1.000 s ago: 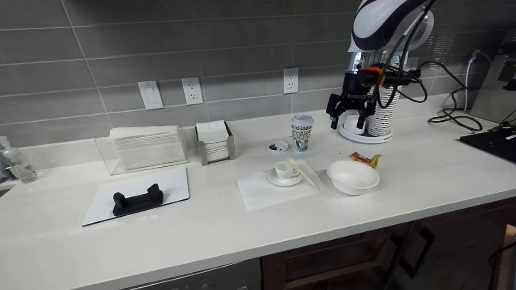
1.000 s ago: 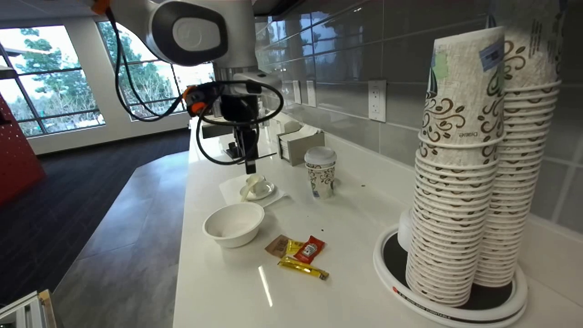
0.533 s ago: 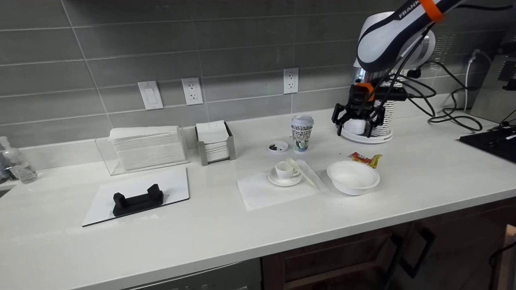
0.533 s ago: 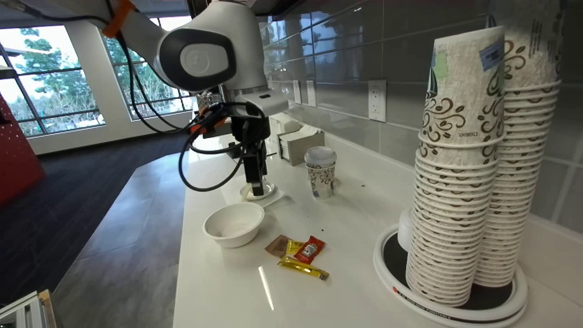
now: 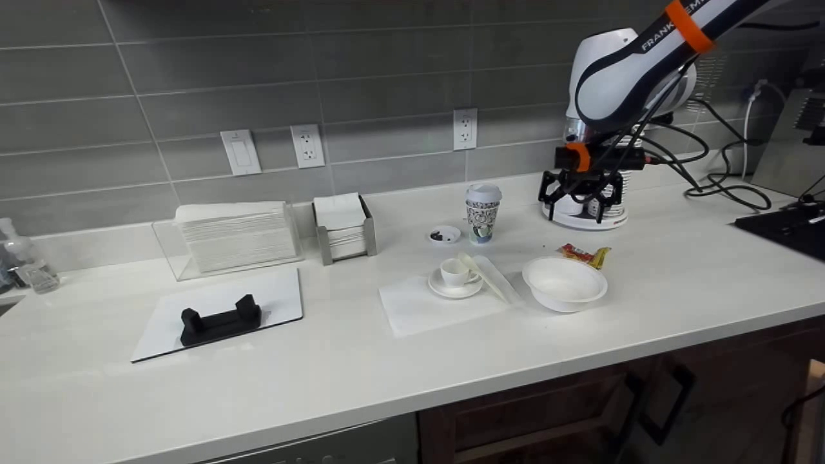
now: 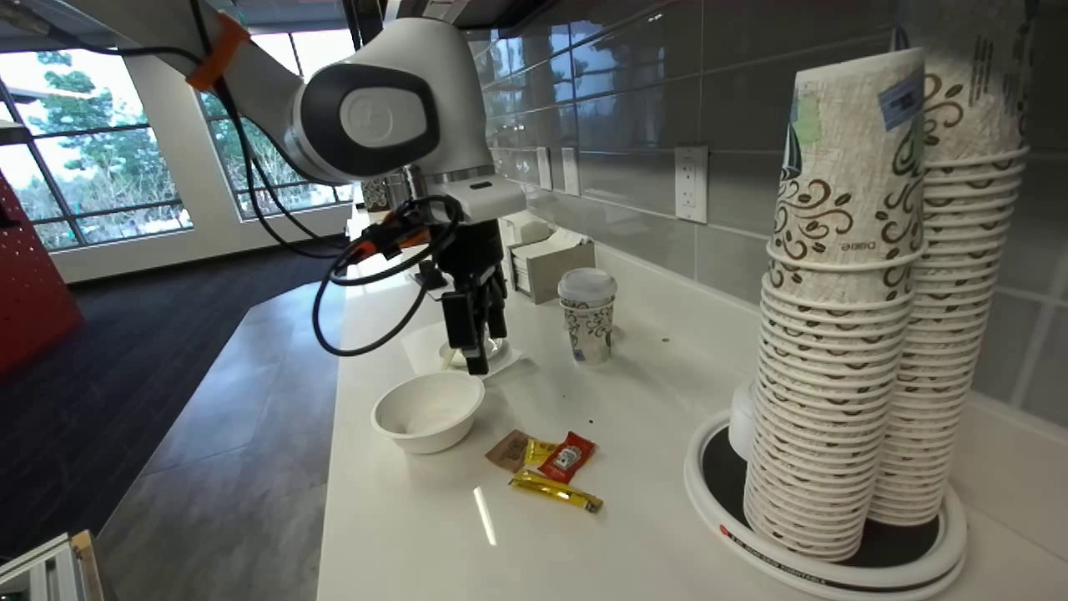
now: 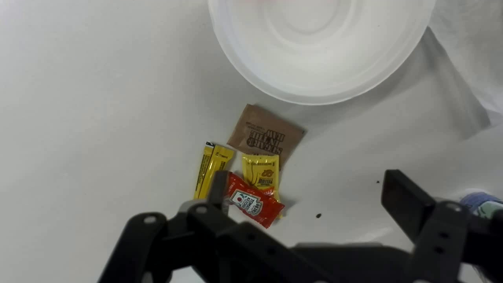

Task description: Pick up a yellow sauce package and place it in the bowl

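The yellow sauce package (image 7: 261, 169) lies flat on the counter in the wrist view. Its lower part is under a red ketchup packet (image 7: 255, 202) and its top edge overlaps a brown sugar packet (image 7: 267, 131). It also shows in an exterior view (image 6: 542, 452). The white bowl (image 7: 314, 67) stands beside the packets and shows in both exterior views (image 5: 564, 274) (image 6: 427, 417). My gripper (image 7: 306, 188) is open and empty, above the counter. In the wrist view the packets lie near its left finger (image 7: 217, 190). The gripper shows in both exterior views (image 5: 575, 214) (image 6: 489, 352).
A yellow stick packet (image 7: 212, 169) lies left of the ketchup, partly behind the left finger. A cup on a saucer (image 5: 455, 274), a lidded paper cup (image 5: 482, 212) and a napkin holder (image 5: 345, 229) stand farther along. Tall cup stacks (image 6: 834, 401) stand on a turntable (image 6: 843, 576).
My gripper has come down and moved toward the packets, and its tilt has changed. It stays open. The packets and the bowl have not moved.
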